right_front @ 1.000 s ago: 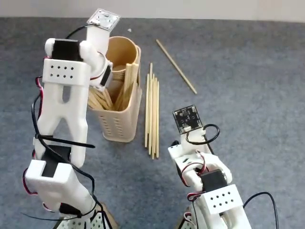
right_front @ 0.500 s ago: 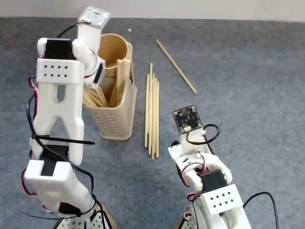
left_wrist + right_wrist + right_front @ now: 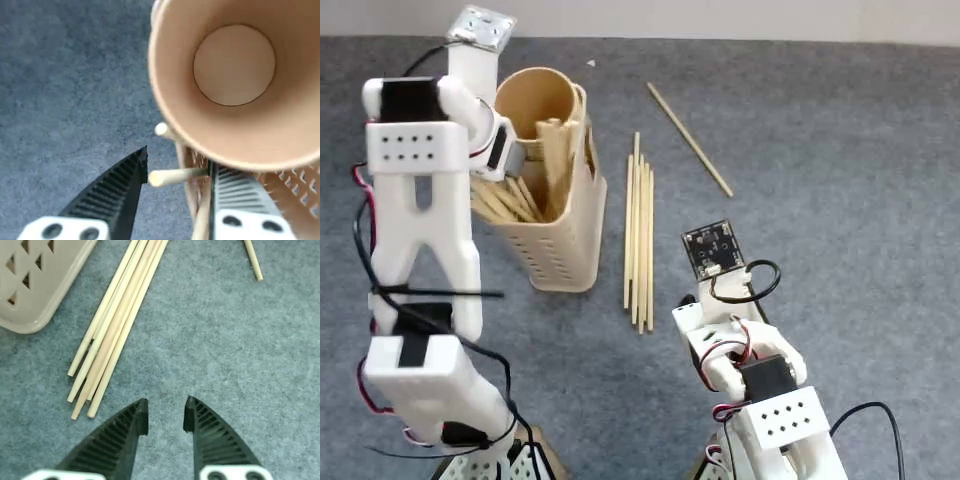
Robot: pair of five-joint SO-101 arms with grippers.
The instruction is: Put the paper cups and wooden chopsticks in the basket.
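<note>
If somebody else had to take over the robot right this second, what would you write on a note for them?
Left claw: open at the rim of the basket, beside the paper cups. A chopstick end sits in the gap between its fingers, not pinched.
Right claw: open and empty, above the carpet near the ends of the loose bundle of chopsticks.
Done: a stack of paper cups and several chopsticks are in the basket.
Left: the bundle beside the basket, and the single chopstick lying farther off.
</note>
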